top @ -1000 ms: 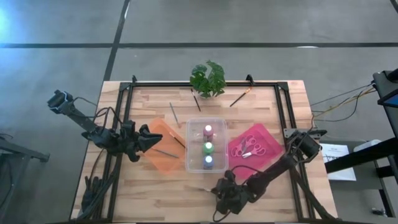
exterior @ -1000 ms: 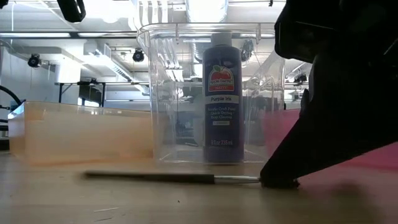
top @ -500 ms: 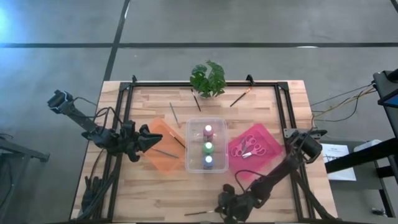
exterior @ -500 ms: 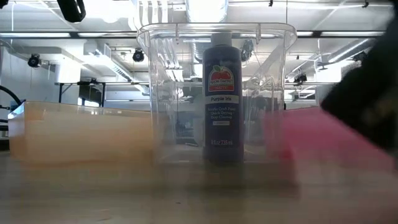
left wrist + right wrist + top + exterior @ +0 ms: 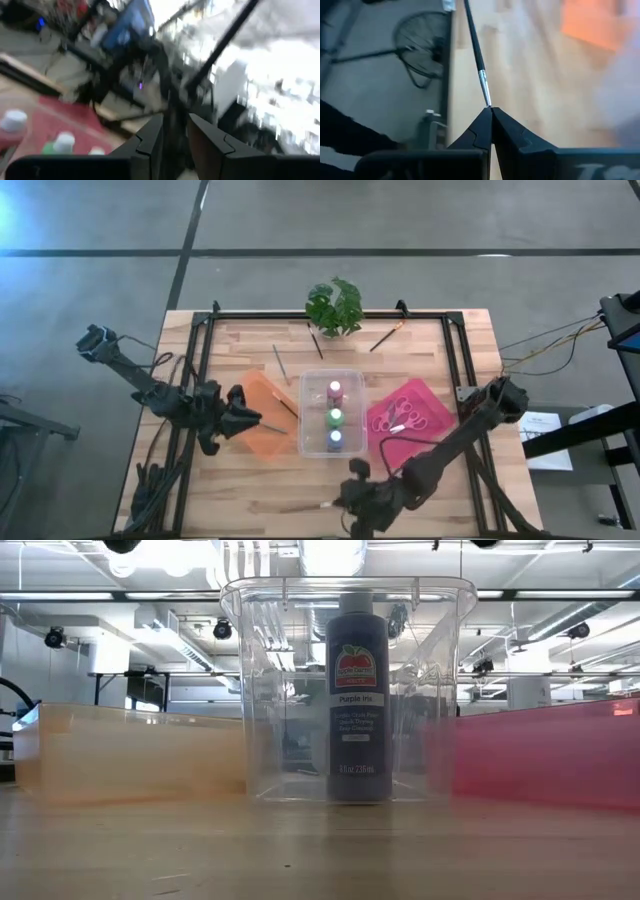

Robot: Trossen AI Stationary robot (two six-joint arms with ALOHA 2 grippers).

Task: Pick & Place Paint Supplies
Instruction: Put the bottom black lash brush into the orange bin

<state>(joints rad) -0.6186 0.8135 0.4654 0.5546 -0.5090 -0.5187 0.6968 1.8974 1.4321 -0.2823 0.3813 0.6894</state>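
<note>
A clear bin (image 5: 333, 412) holds the pink (image 5: 335, 390), green (image 5: 335, 417) and purple-blue (image 5: 335, 440) paint bottles; the low view shows the purple-blue bottle (image 5: 359, 700) standing upright. My right gripper (image 5: 347, 500) hangs near the table's near edge, shut on a thin dark paintbrush (image 5: 326, 505). My left gripper (image 5: 256, 421) hovers over the orange bin (image 5: 262, 392), its fingers a little apart around nothing. Pink-handled scissors (image 5: 398, 416) lie in the pink bin (image 5: 425, 402). More brushes lie in the orange bin (image 5: 270, 427) and on the wood (image 5: 280, 363). My right gripper pinches the paintbrush (image 5: 476, 45) between the two fingertips at its bristle end, just past the metal ferrule (image 5: 485, 92). The brush runs straight on from the fingers. It is lifted clear of the table.
A leafy plant (image 5: 335, 305) stands at the far edge, with two loose brushes (image 5: 316, 345) (image 5: 385, 337) beside it. A black frame (image 5: 200, 370) borders the table. Bare wood (image 5: 250, 485) lies near the near edge, left of my right gripper.
My right gripper drew the paintbrush toward the near edge, then rose with it and shifted left; gripper and brush have left the low view, so the brush has come up off the wood. My left gripper moved slightly toward the near edge over the orange bin.
</note>
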